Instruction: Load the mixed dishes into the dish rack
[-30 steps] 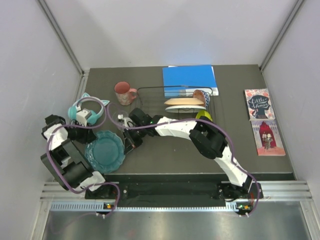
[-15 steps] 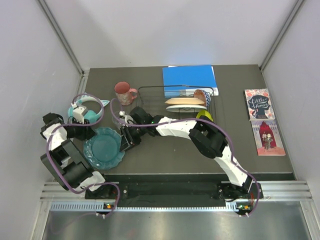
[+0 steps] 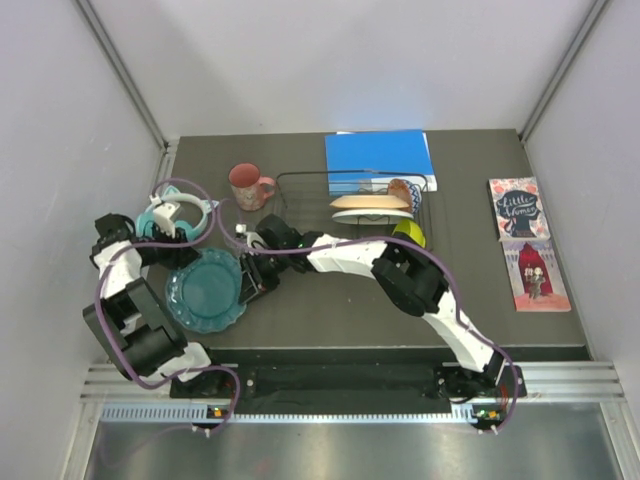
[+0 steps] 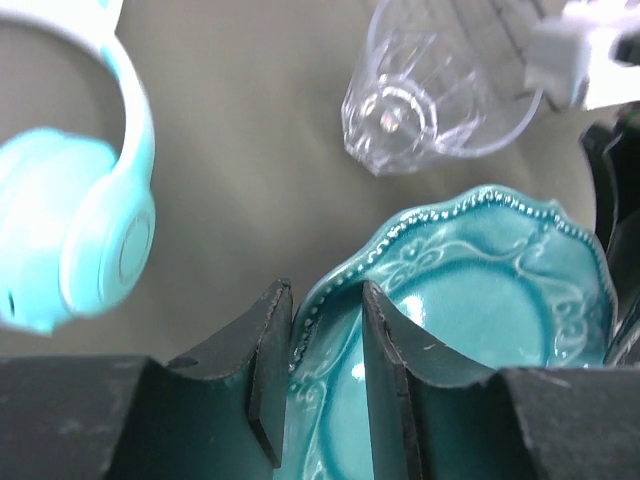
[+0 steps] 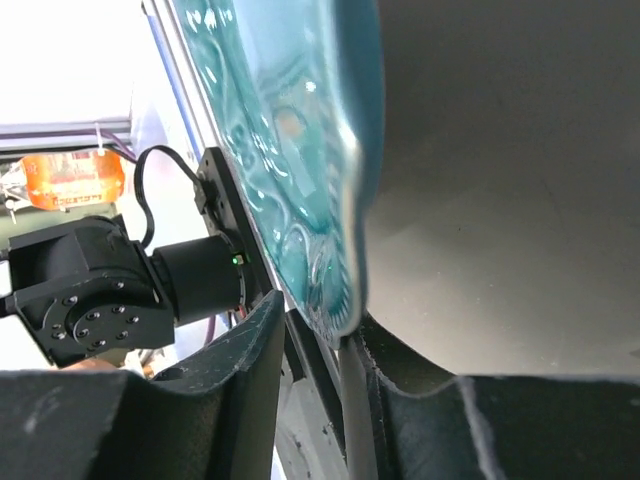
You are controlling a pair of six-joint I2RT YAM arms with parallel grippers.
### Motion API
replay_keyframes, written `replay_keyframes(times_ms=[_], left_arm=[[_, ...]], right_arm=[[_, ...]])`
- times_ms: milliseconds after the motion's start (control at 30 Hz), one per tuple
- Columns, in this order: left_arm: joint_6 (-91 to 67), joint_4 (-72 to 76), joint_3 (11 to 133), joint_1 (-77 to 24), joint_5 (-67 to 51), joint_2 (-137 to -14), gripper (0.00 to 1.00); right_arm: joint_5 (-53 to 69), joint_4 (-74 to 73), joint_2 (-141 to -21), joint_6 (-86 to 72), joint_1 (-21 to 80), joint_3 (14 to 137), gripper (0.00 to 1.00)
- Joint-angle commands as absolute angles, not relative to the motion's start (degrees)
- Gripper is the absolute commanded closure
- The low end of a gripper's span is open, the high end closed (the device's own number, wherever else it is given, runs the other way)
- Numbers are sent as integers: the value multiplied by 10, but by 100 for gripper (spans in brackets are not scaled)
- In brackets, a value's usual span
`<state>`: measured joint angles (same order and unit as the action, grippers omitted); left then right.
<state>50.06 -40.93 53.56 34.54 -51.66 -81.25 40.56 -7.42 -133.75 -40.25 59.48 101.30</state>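
Currently left fingers [image 4: 268,372] and right fingers [image 5: 245,385] each clamp opposite rims of the teal plate [image 3: 207,290], rack [image 3: 300,176] lying top-centre.

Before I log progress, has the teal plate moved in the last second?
Yes. The plate shifted slightly away from the near table edge, toward the pink mug.

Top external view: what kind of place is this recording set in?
Probably a robot test cell, not a kitchen: plain white wall panels enclose a dark tabletop holding a black wire dish rack and a blue book.
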Motion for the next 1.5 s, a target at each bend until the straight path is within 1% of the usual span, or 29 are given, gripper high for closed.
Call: replay_keyframes(times_ms=[0,33,133,300,333,400,433,533,667,833,933,1000,1100,1200,1333,1467], left_arm=[[420,-477,507,290,-610,-817,100],[414,-476,508,287,-612,-816,100],[398,-473,512,281,-619,-811,100],[395,-474,513,279,-618,-798,100],[394,-474,513,279,-618,-796,100],[393,-472,513,280,-617,-796,100],[391,-472,514,280,-614,-797,100],[402,-488,524,280,-611,-806,100],[404,-490,526,280,-610,-807,100],[410,-510,544,282,-607,-799,100],[424,-567,596,290,-599,-809,100],[433,-629,654,306,-602,-823,100],[493,-708,733,344,-630,-843,98],[508,-731,780,362,-628,-853,98],[594,-771,766,362,-586,-862,97],[678,-806,717,362,-565,-868,96]], right_arm=[[414,164,-1274,-409,617,1069,72],[413,176,-1270,-418,618,1064,70],[397,201,-1262,-429,618,1060,69],[353,233,-1240,-442,608,1043,71],[331,244,-1239,-457,606,1029,79],[304,260,-1234,-466,599,1025,86],[300,259,-1236,-468,598,1034,94],[298,228,-1251,-454,596,1061,100],[298,197,-1263,-449,597,1060,100],[271,139,-1248,-379,602,1063,100],[257,76,-1232,-331,606,1058,100],[248,58,-1213,-302,610,1051,100],[234,27,-1182,-269,613,1028,100],[221,3,-1153,-249,613,994,100],[208,-39,-1108,-225,609,949,100],[191,-51,-1058,-204,604,904,100]])
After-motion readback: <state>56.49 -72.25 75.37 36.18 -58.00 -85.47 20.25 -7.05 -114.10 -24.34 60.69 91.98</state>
